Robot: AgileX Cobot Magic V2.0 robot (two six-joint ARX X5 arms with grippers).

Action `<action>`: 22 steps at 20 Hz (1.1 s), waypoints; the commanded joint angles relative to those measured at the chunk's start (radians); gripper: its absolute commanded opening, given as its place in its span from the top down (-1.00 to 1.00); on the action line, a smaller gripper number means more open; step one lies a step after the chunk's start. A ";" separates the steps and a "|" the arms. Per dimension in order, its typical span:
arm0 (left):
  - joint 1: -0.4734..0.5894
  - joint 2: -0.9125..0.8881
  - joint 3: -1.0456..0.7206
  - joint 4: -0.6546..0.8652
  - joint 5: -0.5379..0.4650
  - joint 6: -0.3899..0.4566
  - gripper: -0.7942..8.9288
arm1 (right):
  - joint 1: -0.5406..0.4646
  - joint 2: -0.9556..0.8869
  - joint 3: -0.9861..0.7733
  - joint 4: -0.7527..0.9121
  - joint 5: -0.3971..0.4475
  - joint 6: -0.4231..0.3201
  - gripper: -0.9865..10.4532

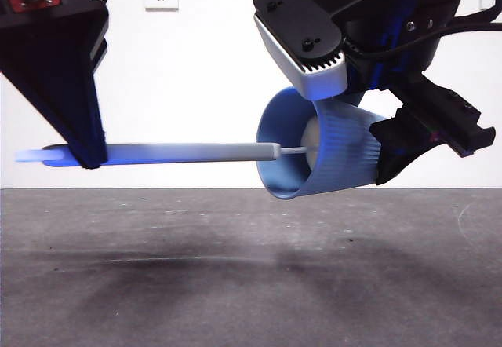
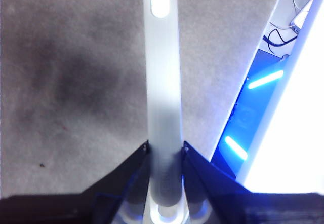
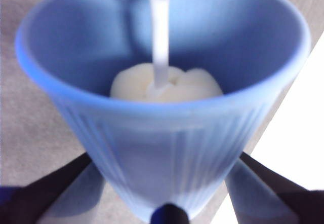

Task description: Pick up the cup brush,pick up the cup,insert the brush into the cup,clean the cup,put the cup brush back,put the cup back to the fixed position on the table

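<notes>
Front view puts the broad dark grey matte worktop (image 1: pixel 251 268) nearest, bare beneath both arms. Above it, clear of the surface, the left gripper (image 1: pixel 90 158) has its jaws clamped on the long slim grey handle of the cup brush (image 1: pixel 188 152), held level. Its cream-yellow sponge head sits deep inside the blue ribbed plastic cup (image 1: pixel 337 155), which lies tipped on its side, mouth toward the brush. The right gripper (image 1: pixel 384 155) has its jaws closed on the cup's lower body. Behind stands a white wall (image 1: pixel 204 64).
</notes>
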 commanded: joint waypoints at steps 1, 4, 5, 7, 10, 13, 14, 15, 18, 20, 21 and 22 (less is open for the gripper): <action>0.000 -0.003 0.001 -0.063 -0.031 0.005 0.85 | 0.010 0.005 0.004 0.012 -0.013 0.016 0.86; 0.003 -0.023 0.001 -0.152 -0.059 0.005 0.85 | 0.010 0.005 0.003 0.012 -0.013 0.016 0.86; 0.003 -0.042 0.001 -0.164 -0.061 0.004 0.85 | 0.009 0.005 0.003 0.011 -0.013 0.016 0.86; 0.003 -0.091 0.001 -0.181 -0.072 -0.011 0.85 | 0.003 0.005 0.003 0.010 -0.011 0.016 0.86; 0.010 -0.163 0.001 -0.296 -0.094 -0.025 0.85 | -0.008 0.005 0.003 0.006 -0.012 0.016 0.86; 0.017 -0.208 0.001 -0.378 -0.124 -0.028 0.85 | -0.011 0.005 0.004 0.006 -0.013 0.013 0.86; 0.017 -0.216 0.001 -0.372 -0.124 -0.028 0.85 | -0.011 0.005 0.003 0.006 -0.014 0.013 0.86; 0.017 -0.217 0.001 -0.354 -0.123 -0.028 0.85 | -0.011 0.005 0.003 0.007 -0.016 0.014 0.86; 0.016 -0.217 0.001 -0.282 -0.088 -0.028 0.85 | -0.011 0.005 0.004 0.007 -0.016 0.014 0.86; 0.016 -0.213 0.001 -0.228 -0.048 -0.028 0.85 | -0.011 0.005 0.004 0.007 -0.016 0.014 0.86; 0.016 -0.203 0.001 -0.201 -0.042 -0.028 0.85 | -0.011 0.005 0.004 0.007 -0.020 0.014 0.86; 0.016 -0.187 0.001 -0.187 -0.042 -0.028 0.85 | -0.010 0.005 0.004 0.008 -0.020 0.014 0.86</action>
